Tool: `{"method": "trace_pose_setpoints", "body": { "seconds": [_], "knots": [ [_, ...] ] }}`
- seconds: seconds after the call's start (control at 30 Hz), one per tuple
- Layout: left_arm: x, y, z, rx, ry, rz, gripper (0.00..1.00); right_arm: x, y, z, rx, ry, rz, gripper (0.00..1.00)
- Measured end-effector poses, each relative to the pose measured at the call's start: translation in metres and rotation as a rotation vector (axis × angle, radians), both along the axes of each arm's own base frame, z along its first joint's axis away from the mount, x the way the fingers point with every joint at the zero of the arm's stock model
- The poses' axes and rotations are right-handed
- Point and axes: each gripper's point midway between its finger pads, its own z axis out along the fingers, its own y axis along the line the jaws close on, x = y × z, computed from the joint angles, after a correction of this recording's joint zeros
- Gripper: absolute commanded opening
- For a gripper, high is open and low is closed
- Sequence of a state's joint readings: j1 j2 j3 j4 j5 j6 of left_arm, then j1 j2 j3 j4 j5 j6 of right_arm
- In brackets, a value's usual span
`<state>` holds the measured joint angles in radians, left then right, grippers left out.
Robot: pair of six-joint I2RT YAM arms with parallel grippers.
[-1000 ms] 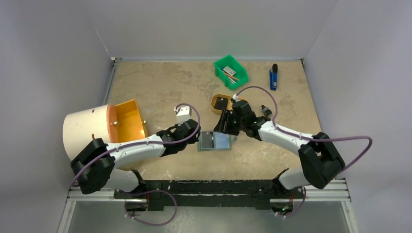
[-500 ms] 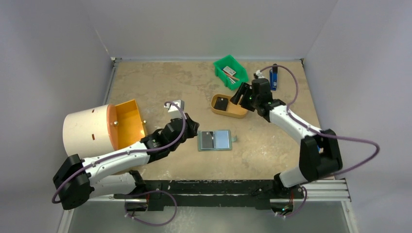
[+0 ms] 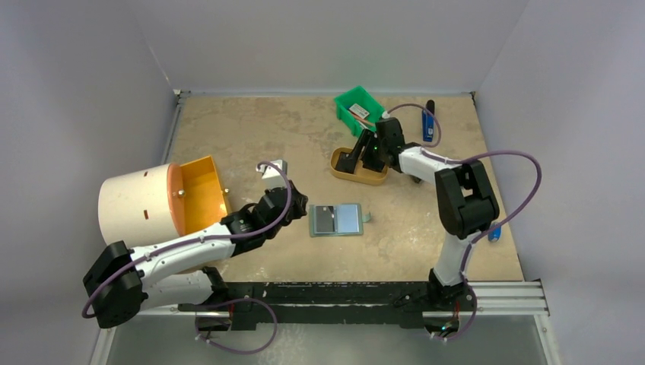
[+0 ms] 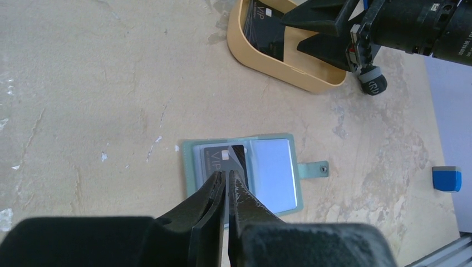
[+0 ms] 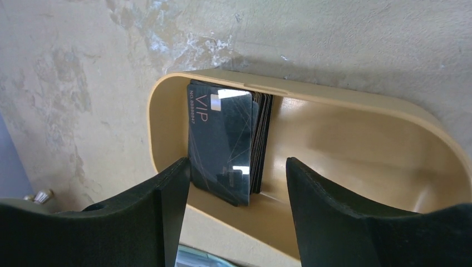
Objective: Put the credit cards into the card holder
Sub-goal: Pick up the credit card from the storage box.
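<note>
At 9 o'clock on the mottled tan surface (image 3: 251, 129) lay a big cream drum (image 3: 137, 201) on its side, its orange inside turned toward the middle; it had no part in my job. My left fingers (image 4: 225, 177) were pressed shut on nothing, their black tips just at 9 o'clock of the card holder (image 4: 273, 172), held well above the surface and not touching it. The card holder lay open and flat near the middle of the surface. It was a soft-looking grey-green fold-over with two pale blue-grey pockets and a short strap (image 4: 311, 168) with a round snap sticking out at 3 o'clock. One glossy black card (image 4: 220, 157) marked VIP sat in the 9 o'clock pocket, while the 3 o'clock pocket showed none. So I judged the job begun but far from done. At 1 o'clock from the holder, well apart from it, stood the tan oval tray (image 5: 345, 100), smooth and hard-looking, with a low rounded wall. A stack of cards (image 5: 222, 139), thin, stiff and shiny, lay at one end of it. My right fingers (image 5: 236, 167) stood open, one on either side of that stack, gripping nothing yet. What was left, as I judged it, was to close on a card, lift it out and carry it to the holder, then do the same for the others. Near the tray at 12 o'clock sat a green plastic bin (image 3: 361, 112).
</note>
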<state>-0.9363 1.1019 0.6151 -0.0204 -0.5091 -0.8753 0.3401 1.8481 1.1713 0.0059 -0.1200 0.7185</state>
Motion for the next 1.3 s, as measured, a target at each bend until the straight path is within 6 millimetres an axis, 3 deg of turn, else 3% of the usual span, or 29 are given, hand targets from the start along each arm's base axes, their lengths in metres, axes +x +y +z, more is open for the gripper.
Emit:
{"method": "trace_pose_setpoints", "body": {
  "seconds": [0.3,0.6,0.9,1.1,1.3],
  "knots": [
    [0.000,0.005,-0.011,0.038,0.021,0.015,0.06,0.000,0.006,-0.024,0.012,0.061,0.013,0.56],
    [0.000,0.005,-0.014,0.047,0.027,0.019,0.04,0.006,0.008,-0.026,0.018,0.060,0.004,0.42],
    [0.000,0.005,-0.014,0.047,0.027,0.020,0.02,0.006,0.010,-0.027,0.035,0.068,-0.004,0.35],
    [0.000,0.005,-0.014,0.046,0.028,0.021,0.02,0.005,0.013,-0.028,0.070,0.067,-0.025,0.37],
    [0.000,0.005,-0.014,0.044,0.029,0.022,0.02,0.003,0.014,-0.026,0.102,0.064,-0.034,0.56]
  ]
}}
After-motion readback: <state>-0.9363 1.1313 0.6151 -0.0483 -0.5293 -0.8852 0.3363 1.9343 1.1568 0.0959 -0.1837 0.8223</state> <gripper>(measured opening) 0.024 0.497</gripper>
